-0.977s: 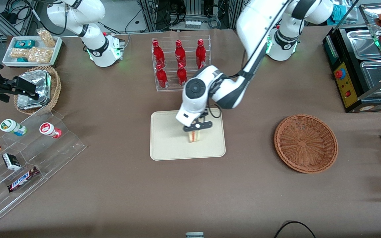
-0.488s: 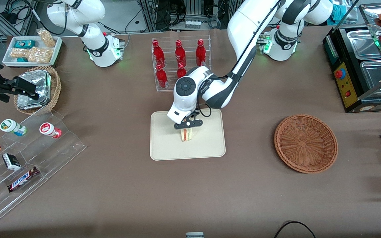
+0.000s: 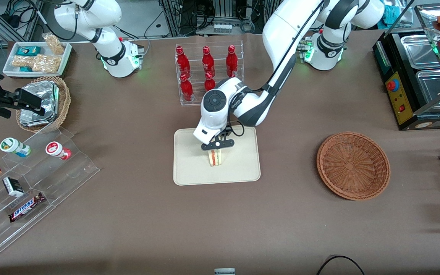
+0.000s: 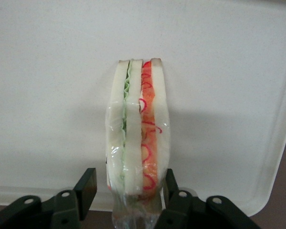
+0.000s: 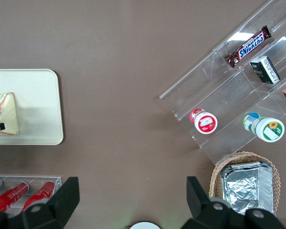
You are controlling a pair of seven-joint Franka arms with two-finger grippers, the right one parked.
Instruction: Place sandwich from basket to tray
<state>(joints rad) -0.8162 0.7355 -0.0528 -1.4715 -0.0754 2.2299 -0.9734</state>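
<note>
The sandwich [image 3: 215,157] stands on its edge on the cream tray [image 3: 189,170], near the tray's middle. My left gripper [image 3: 217,149] is right above it, fingers straddling the sandwich's upper end. In the left wrist view the sandwich [image 4: 138,133] rests on the tray [image 4: 62,71], and the gripper [image 4: 128,186] is open: one finger [image 4: 87,186] stands clear of the bread, the other [image 4: 171,183] is close against it. The reddish-brown basket [image 3: 353,165] is empty, toward the working arm's end. The right wrist view also shows the sandwich [image 5: 5,114] on the tray [image 5: 38,105].
A clear rack of red bottles [image 3: 207,72] stands farther from the camera than the tray, close to my arm. A tan basket of foil packs [image 3: 44,103], a clear stepped display [image 3: 33,183] with snacks and a white snack tray [image 3: 36,58] are toward the parked arm's end.
My gripper carried the sandwich a little toward the parked arm's end over the tray. It then stayed nearly still, and the fingers now stand slightly apart around the sandwich.
</note>
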